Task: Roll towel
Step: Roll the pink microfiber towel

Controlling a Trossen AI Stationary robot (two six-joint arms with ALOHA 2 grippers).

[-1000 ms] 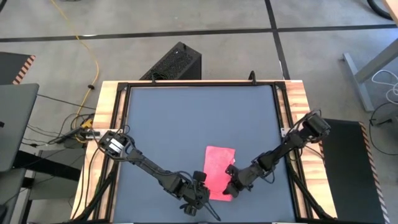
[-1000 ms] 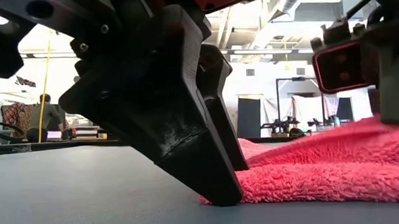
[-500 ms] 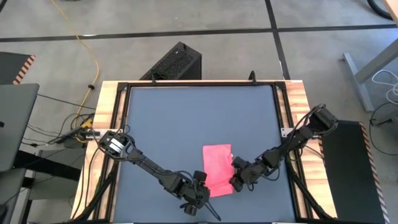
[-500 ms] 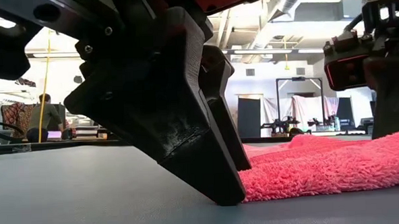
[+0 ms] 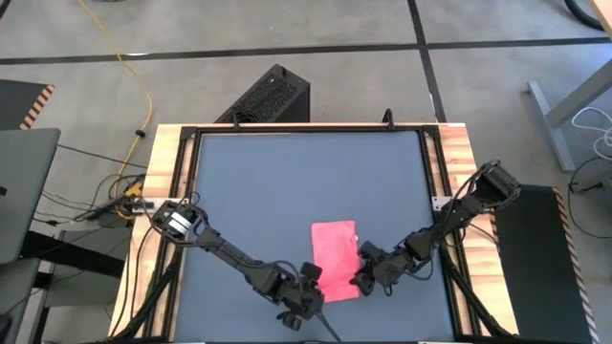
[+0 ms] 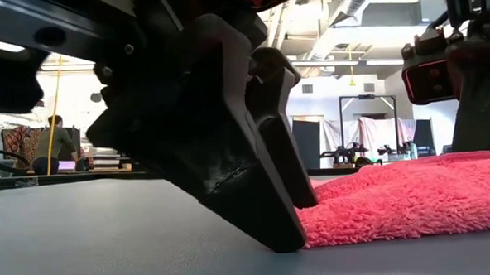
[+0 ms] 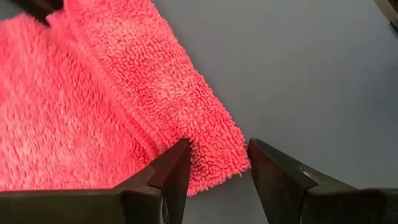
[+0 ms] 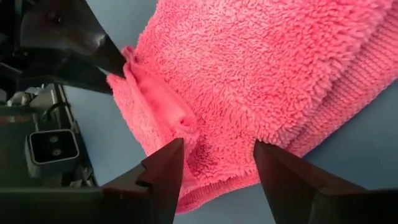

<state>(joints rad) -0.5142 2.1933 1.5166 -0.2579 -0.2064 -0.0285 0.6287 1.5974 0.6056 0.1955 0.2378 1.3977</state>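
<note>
The pink towel (image 5: 335,260) lies folded and mostly flat on the dark tabletop, close to the near edge. My left gripper (image 5: 314,289) is open at the towel's near left corner, and the corner (image 7: 214,146) lies in the gap between its fingers. My right gripper (image 5: 360,279) is open just above the towel's near right part and holds nothing. A small pinched ridge (image 8: 163,102) stands up from the cloth in front of its fingers. In the low view the left gripper's fingers (image 6: 274,227) reach down to the table at the towel's edge (image 6: 332,229). My left gripper comes slanting down from the table's near left. One fingertip (image 7: 176,160) rests on the towel's near left corner beside a fold line. The other fingertip (image 7: 264,163) stands just past the corner's edge, clear of the cloth. The towel lies flat but for the small ridge, and nothing is pinched.
Bare grey tabletop (image 5: 306,182) stretches from the towel to the far edge. Wooden rails (image 5: 167,191) and a black frame run along the table's sides. A black box (image 5: 268,96) stands on the floor beyond the far edge.
My right gripper has opened and let go of the towel, rising a little and drawing back toward the table's right edge. The towel's near right part, which was held raised, has dropped. The left gripper has stayed at its corner.
</note>
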